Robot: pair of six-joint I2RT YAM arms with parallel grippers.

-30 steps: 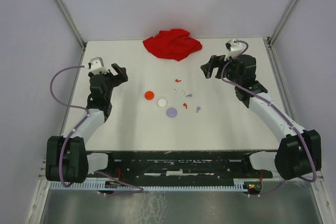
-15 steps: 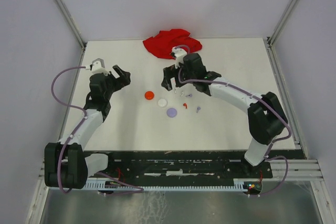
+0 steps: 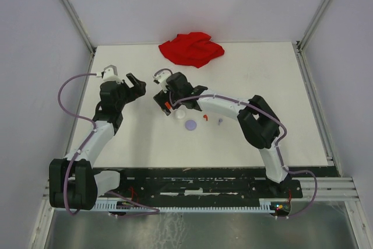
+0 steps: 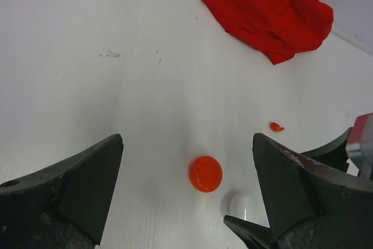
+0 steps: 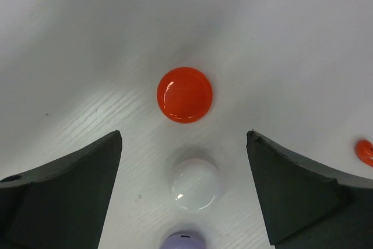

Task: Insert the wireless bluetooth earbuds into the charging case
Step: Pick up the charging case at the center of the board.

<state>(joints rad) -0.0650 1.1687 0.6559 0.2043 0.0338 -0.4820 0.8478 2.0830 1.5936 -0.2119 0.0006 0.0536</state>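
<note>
Right end effector (image 5: 184,135): fingers wide apart, nothing clamped, low over the desk (image 3: 262,86). Red disc (image 5: 185,94) lies just ahead of its fingertips, centred on the gap and untouched. White disc (image 5: 195,185) lies inside the gap between the two fingers, clear of both. Lavender disc (image 5: 183,240) is further back in the same gap, cut off by the frame edge. The three discs run in a line, close together but not touching. A red earbud (image 5: 364,150) lies loose on the desk just outside one finger, at the frame edge.

Left end effector (image 4: 187,141): fingers wide apart, empty, above the desk. The red disc is ahead of it, within the gap and nearer one finger. The white disc is beside that same finger, partly hidden. The red earbud lies further ahead, past the red disc. Red cloth (image 4: 268,10) is crumpled well ahead, at the far side of the desk.

Top view: the two end effectors are near each other but apart. Back along the right arm from its end effector, the other red earbud (image 3: 205,117) and a lavender earbud (image 3: 220,122) lie loose near the lavender disc, apart from each other. Any remaining earbuds are hidden by the arm or too small to make out.
</note>
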